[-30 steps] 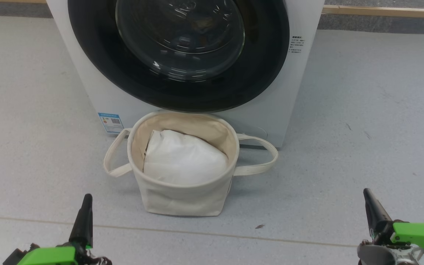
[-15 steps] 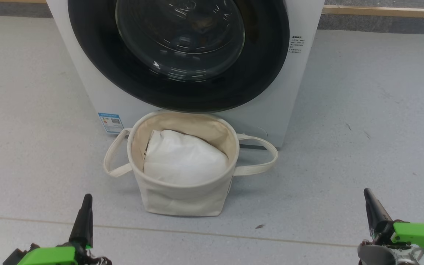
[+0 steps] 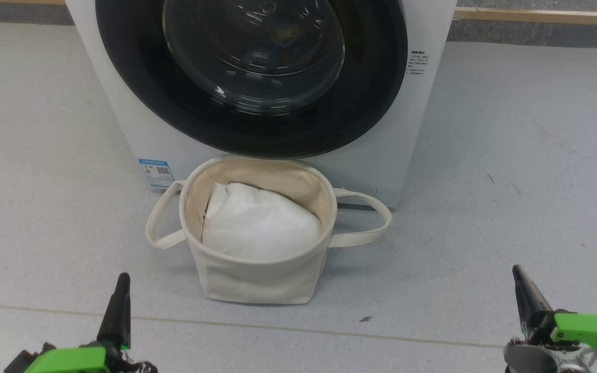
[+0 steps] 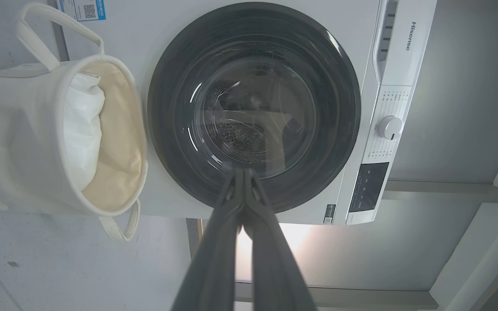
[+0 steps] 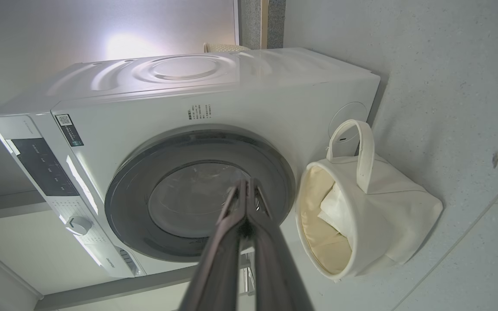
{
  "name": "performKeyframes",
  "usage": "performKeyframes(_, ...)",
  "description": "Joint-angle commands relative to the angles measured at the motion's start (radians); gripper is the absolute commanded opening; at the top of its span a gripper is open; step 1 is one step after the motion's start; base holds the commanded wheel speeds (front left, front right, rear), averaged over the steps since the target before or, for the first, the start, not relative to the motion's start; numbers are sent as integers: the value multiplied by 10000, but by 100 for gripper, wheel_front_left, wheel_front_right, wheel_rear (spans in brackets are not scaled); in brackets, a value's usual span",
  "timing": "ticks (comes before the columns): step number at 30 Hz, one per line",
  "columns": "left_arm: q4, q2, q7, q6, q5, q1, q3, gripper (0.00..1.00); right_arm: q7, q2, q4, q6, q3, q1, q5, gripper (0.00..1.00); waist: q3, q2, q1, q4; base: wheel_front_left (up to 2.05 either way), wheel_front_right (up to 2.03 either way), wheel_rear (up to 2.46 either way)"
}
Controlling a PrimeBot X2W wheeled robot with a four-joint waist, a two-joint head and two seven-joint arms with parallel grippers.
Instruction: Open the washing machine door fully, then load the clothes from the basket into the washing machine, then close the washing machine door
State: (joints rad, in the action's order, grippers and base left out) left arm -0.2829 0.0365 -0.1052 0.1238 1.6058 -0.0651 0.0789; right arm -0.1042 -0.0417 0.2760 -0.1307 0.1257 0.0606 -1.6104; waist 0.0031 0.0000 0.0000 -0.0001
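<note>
The white washing machine stands ahead with its round black-rimmed door lying flat against the front. The cream basket sits on the floor right before it, and inside shows the plain white laundry. My left gripper is shut at the lower left, well short of the basket. At the lower right, my right gripper is shut too. Both hold nothing. The door and basket appear in the left wrist view, and the door and basket in the right.
Grey speckled floor spreads on both sides of the machine, with a thin seam line running across in front of me. A wooden skirting strip runs along the wall behind. The machine's control panel and knob sit above the door.
</note>
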Motion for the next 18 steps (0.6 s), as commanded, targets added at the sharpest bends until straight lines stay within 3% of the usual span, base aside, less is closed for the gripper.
performKeyframes(1,376,137,-79,69,30,-429,346,0,-49,-128,-315,0,-170,468,-23,0,0,0,0,1,0,0,0)
performKeyframes(18,377,137,-78,69,30,-429,346,0,-61,-118,-315,0,-155,469,-11,0,0,0,0,1,0,0,0)
